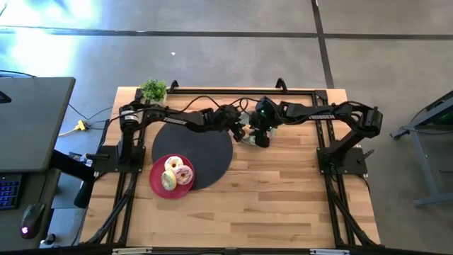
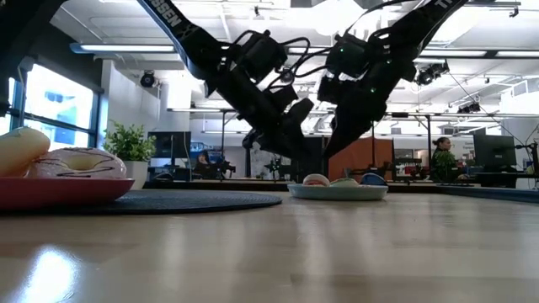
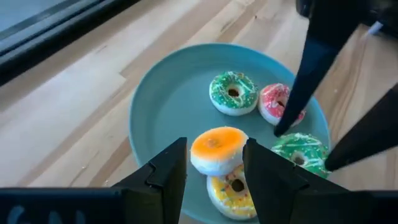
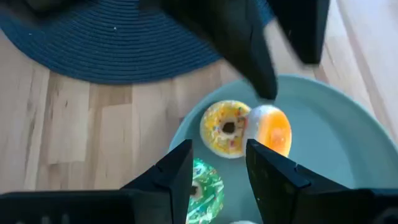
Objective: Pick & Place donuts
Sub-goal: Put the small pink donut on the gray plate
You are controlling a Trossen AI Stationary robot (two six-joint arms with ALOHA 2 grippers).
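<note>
A sage-green plate (image 3: 161, 106) sits right of the black mat (image 1: 202, 145) and holds several tiny donuts: two green (image 3: 233, 92), one red-pink (image 3: 275, 102), one yellow (image 3: 229, 188) and one orange (image 3: 217, 148). My left gripper (image 3: 216, 146) stands over this plate with its fingers part open and empty above the orange donut. My right gripper (image 4: 217, 152) hovers open over the same plate from the other side, above a green donut (image 4: 205, 185). The white (image 1: 173, 164), pink (image 1: 185, 176) and pale-green (image 1: 168, 181) larger donuts lie on the red plate (image 1: 154, 183). My left gripper holds nothing between its two fingertips, coming slanting down from the table's left. The orange donut is tilted, and its lower edge overlaps the yellow donut (image 4: 227, 127).
The two grippers are close together over the small plate (image 2: 337, 192), their fingers nearly crossing. The red plate overlaps the mat's near-left edge. A potted plant (image 1: 153, 88) stands at the far-left corner. Bare wood lies toward the near edge (image 1: 269, 205).
</note>
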